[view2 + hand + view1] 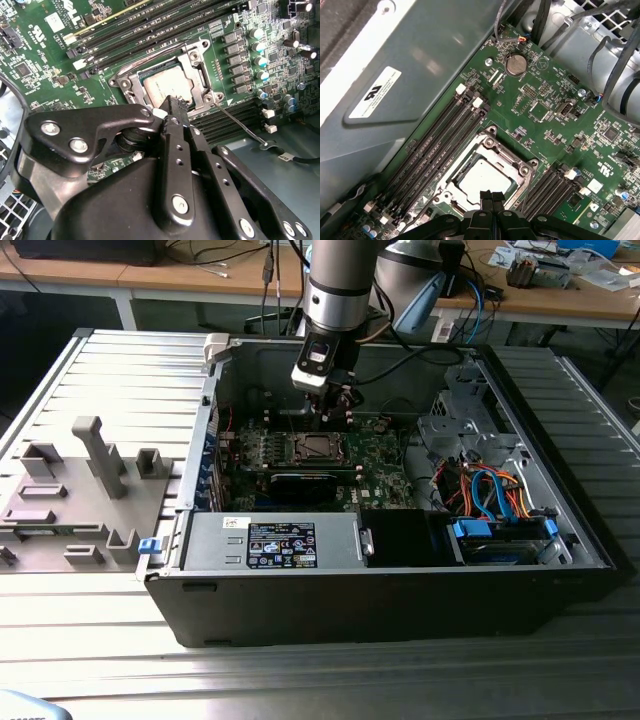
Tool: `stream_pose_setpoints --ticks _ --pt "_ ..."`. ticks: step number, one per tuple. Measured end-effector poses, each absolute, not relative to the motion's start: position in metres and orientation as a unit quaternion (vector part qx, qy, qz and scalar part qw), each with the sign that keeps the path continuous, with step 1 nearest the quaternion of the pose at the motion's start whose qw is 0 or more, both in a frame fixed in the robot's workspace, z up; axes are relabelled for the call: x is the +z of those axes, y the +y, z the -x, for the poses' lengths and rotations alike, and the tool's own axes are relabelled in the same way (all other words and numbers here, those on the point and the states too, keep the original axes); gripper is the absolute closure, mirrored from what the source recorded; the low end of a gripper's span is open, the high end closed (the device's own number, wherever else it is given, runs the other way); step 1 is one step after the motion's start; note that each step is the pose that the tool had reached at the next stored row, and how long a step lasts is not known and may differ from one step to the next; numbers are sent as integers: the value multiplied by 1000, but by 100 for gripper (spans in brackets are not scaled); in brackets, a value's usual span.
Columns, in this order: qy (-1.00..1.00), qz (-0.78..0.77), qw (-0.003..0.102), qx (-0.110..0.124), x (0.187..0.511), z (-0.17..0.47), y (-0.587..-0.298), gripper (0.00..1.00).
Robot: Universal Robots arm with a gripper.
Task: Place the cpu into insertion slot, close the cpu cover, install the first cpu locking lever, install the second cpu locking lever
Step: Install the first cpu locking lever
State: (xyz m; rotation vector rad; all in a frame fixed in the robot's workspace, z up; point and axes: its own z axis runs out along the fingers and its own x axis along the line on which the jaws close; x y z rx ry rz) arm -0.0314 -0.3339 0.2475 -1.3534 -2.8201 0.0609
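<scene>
Hovering with our pincer pressed together and empty, we see the cpu seated in the insertion slot directly beneath its tips, with the cpu cover flat over its edges. The tips are likely joined to nudge the locking lever just beside them.

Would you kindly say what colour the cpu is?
The cpu is silver-grey, best in the first wrist view.

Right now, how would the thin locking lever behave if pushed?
The locking lever is a thin wire rod, so it probably flexes springily and may slip off the narrow-tipped gripper. Anchored beside the cpu cover, it likely swings, not slides.
</scene>
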Motion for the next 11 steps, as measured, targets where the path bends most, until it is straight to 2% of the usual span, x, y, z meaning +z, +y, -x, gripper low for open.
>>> stream_pose_setpoints --ticks 11 --pt "-907 421 6 20 248 31 -334 89"
